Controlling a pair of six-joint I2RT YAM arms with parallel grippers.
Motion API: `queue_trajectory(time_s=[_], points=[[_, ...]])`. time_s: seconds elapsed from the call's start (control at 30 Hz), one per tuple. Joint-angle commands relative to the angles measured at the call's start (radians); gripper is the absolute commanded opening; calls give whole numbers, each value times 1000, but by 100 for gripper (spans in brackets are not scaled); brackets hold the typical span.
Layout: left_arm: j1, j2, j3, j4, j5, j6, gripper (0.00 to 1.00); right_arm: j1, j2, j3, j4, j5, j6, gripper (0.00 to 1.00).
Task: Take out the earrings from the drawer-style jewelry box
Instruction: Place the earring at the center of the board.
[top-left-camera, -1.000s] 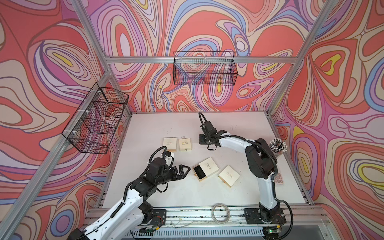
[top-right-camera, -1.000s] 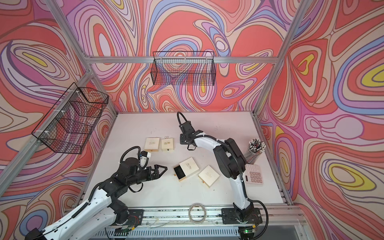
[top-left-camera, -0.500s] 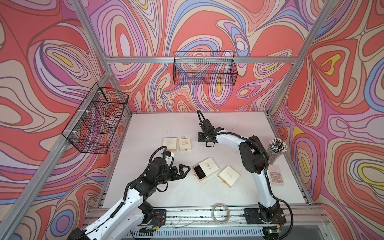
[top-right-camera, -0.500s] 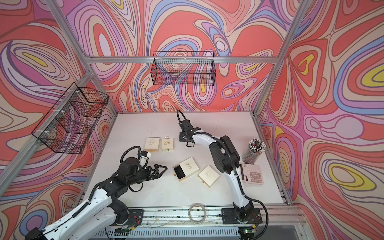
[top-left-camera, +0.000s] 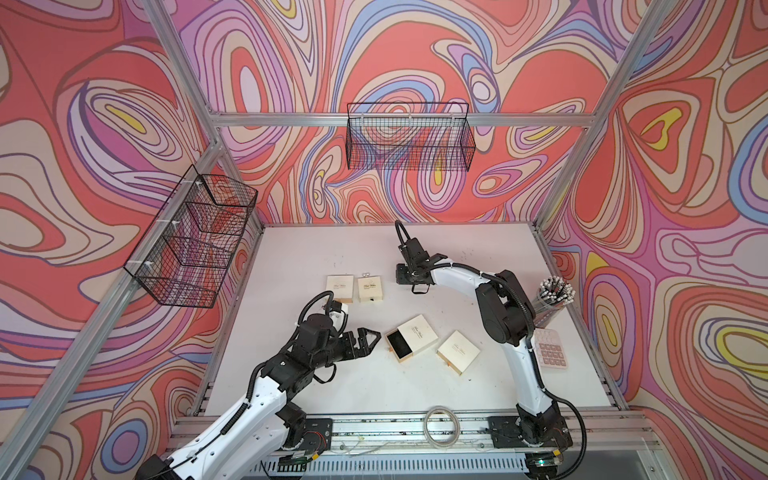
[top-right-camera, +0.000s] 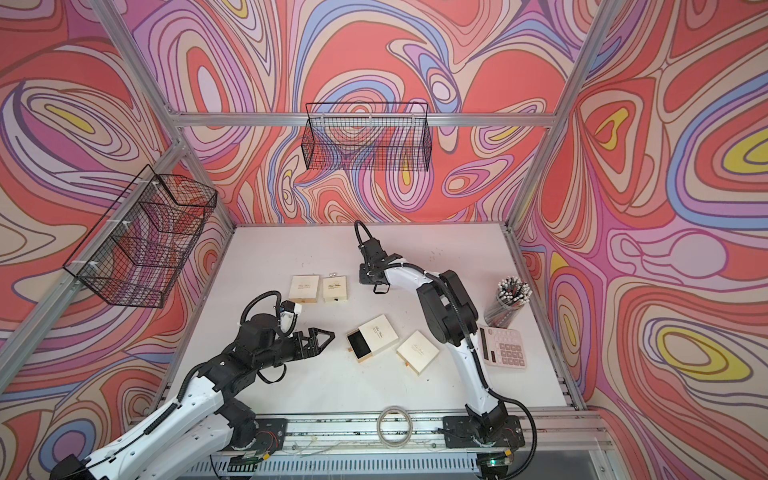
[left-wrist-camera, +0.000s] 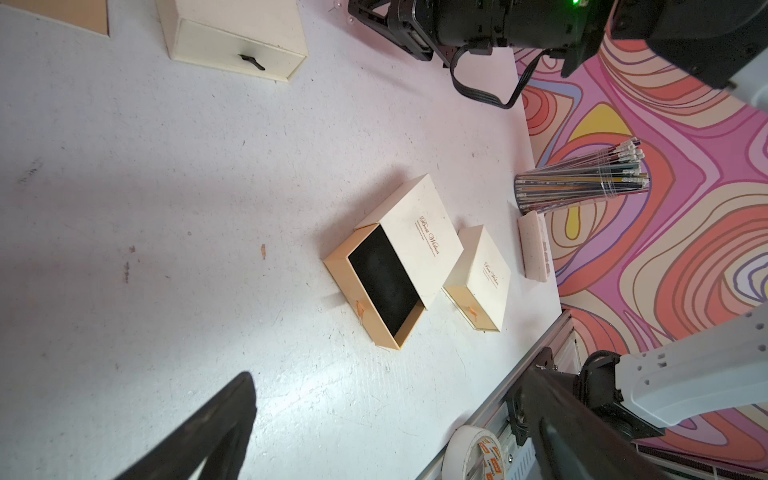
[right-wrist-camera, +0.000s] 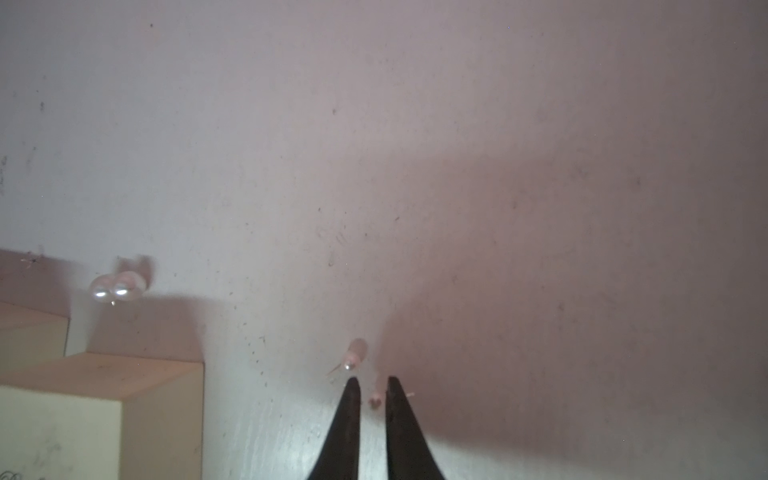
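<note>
1. R arm: the right gripper (right-wrist-camera: 373, 380) points tip-down at the far part of the white tabletop (top-left-camera: 457, 257). The jaws stand a thin slit apart and don't look clamped on anything.
2. Task's thing: tiny pale pearly earrings, all seen out on the table, none in a box.
   - One small pinkish-white stud (right-wrist-camera: 376, 401) lies in the slit betw. the two black fingertips (right-wrist-camera: 349, 415). Can't tell if a pad touches it.
   - A second small stud (right-wrist-camera: 355, 358) lies just ahead of one tip.
   - A pair of bigger round pearl studs (right-wrist-camera: 116, 289) lies off to one side, just beside the far edge of a closed cream cardboard box (top-left-camera: 370, 291). The pair shows in both top views (top-left-camera: 365, 274) (top-right-camera: 332, 274).
3. Key relation: the stud in the slit sits on the jaw line. Its pin seems to poke out past one finger, so its long axis prob. runs across the gap.
4. L arm: the left gripper (top-left-camera: 371, 340) has its jaws wide apart and empty. It is aimed at the open cream drawer-style jewelry box (top-left-camera: 411, 340), near but not touching. The black-lined drawer (left-wrist-camera: 382, 282) is pulled out and looks empty.
5. Nearer arm: R by far. L is well apart from every stud.
6. Judgement: this looks like the drop-off step. The next move calls for a straight lift. Risk: a finger flicks or drags a stud.
</note>
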Motion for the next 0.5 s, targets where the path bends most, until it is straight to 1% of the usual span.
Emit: queue_trajectory(time_s=[0.0, 0.1, 0.47], points=[[5, -3, 26, 2, -12, 12, 100, -8, 26, 23, -5, -10, -7, 17], [6, -2, 27, 2, -11, 12, 100, -10, 27, 24, -4, -19, -6, 19], [8, 0, 23, -7, -7, 16, 100, -12, -24, 15, -2, -32, -11, 20]])
